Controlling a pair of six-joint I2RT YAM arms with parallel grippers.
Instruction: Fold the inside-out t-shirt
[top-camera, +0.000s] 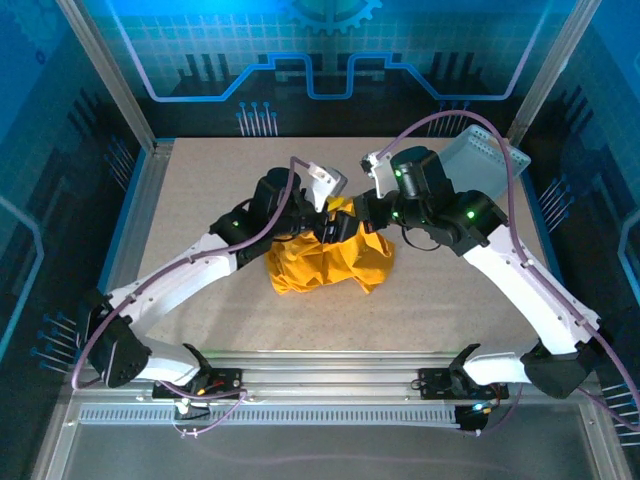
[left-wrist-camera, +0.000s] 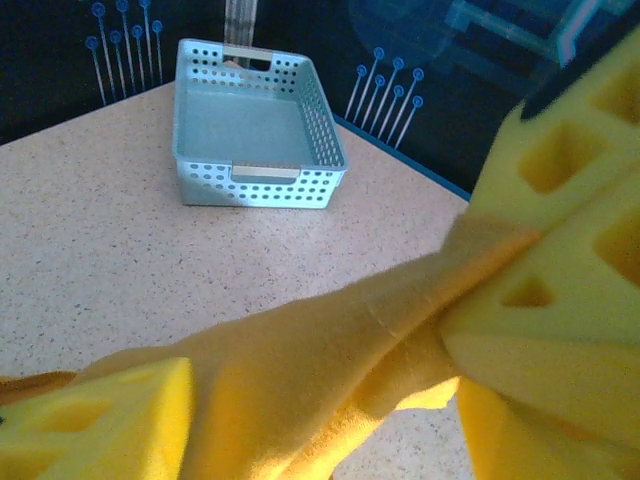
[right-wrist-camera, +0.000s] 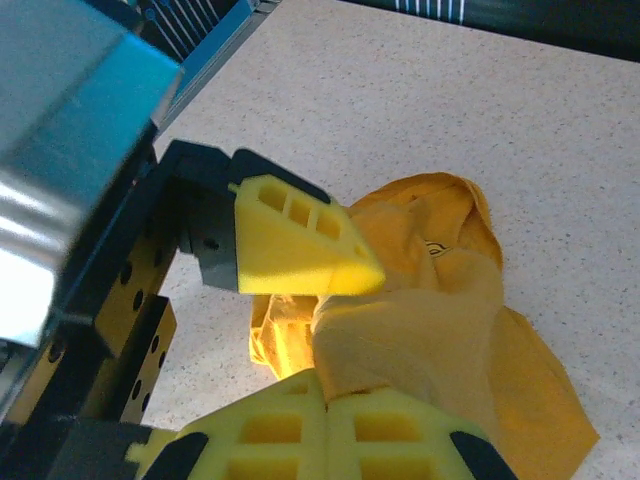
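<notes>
Spread apart, the left fingers (left-wrist-camera: 110, 425), made of yellow foam, are released rather than clamped. In the left wrist view, a twisted band of the inside-out t-shirt (top-camera: 325, 262) stretches through the gap between them and rests against the finger on the right. From above, the mustard-yellow shirt lies bunched in a crumpled heap near the middle of the speckled beige table (top-camera: 440, 310). Both arms reach in over the heap's far edge. Just to the right, the right fingers (right-wrist-camera: 330, 430) are clenched together on a fold of the shirt. The cloth runs from their tips and spills away onto the table. One of the left fingers hangs just above that fold. Farther right, in the far right corner of the table, a pale blue-grey perforated basket (left-wrist-camera: 200, 185) stands well apart from the shirt.
</notes>
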